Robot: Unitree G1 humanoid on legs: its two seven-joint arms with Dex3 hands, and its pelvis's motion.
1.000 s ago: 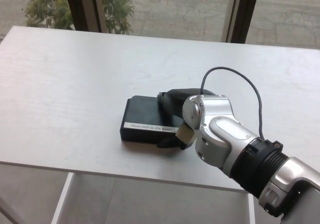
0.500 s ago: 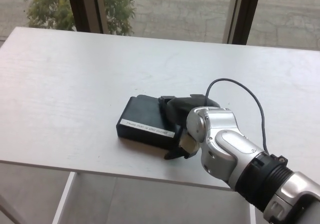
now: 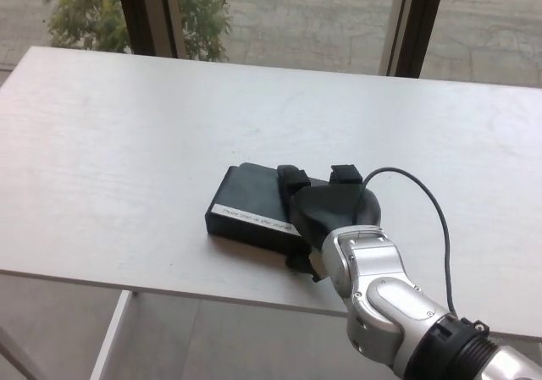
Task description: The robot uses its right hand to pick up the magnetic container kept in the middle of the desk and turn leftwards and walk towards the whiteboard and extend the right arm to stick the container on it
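One hand is in view, the right hand, laid over the right end of the magnetic container, with two fingertips hooked past its far edge and the thumb seemingly under the near edge (partly hidden). The container appears clasped, yet is seen flat on the desk. Its long axis runs leftward from the hand, slightly tilted. The silver forearm enters from below right of the container.
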